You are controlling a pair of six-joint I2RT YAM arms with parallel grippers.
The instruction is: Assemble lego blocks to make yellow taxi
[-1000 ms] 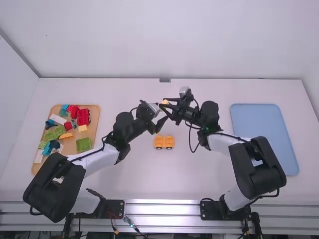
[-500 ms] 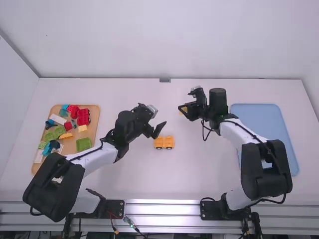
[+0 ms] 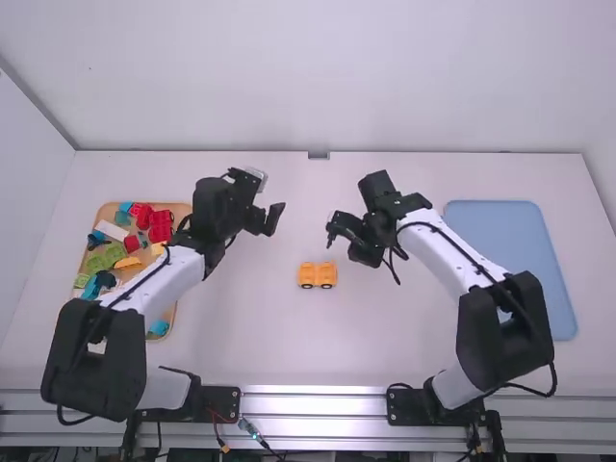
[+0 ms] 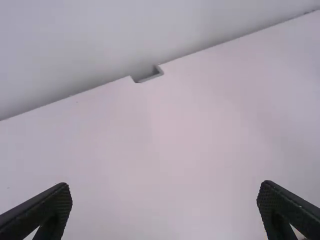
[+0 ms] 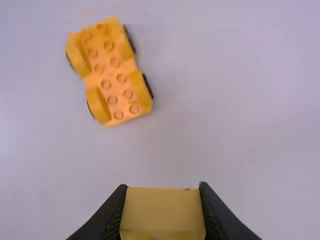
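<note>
The yellow car base (image 3: 317, 275) sits upright on its dark wheels near the middle of the white table (image 3: 289, 346), with bare studs along its top and raised fenders at its sides. Just beside it, toward the right arm, is the right gripper (image 3: 344, 243), apart from the base; its fingers are closed onto the two sides of a pale yellow block (image 5: 162, 214), parted only by the block's width. The block's underside is hard to make out, though it seems to be a plain brick. On the other side, farther from the camera than the base, the left gripper (image 3: 270, 209) hangs with its fingers spread wide and nothing between them. Farther left, a wooden tray (image 3: 180, 207) holds red bricks (image 3: 161, 227), green bricks (image 3: 115, 252) and some blue pieces (image 3: 159, 328), partly hidden by the left arm. A light blue tray (image 3: 510, 241) lies at the table's right side.
</note>
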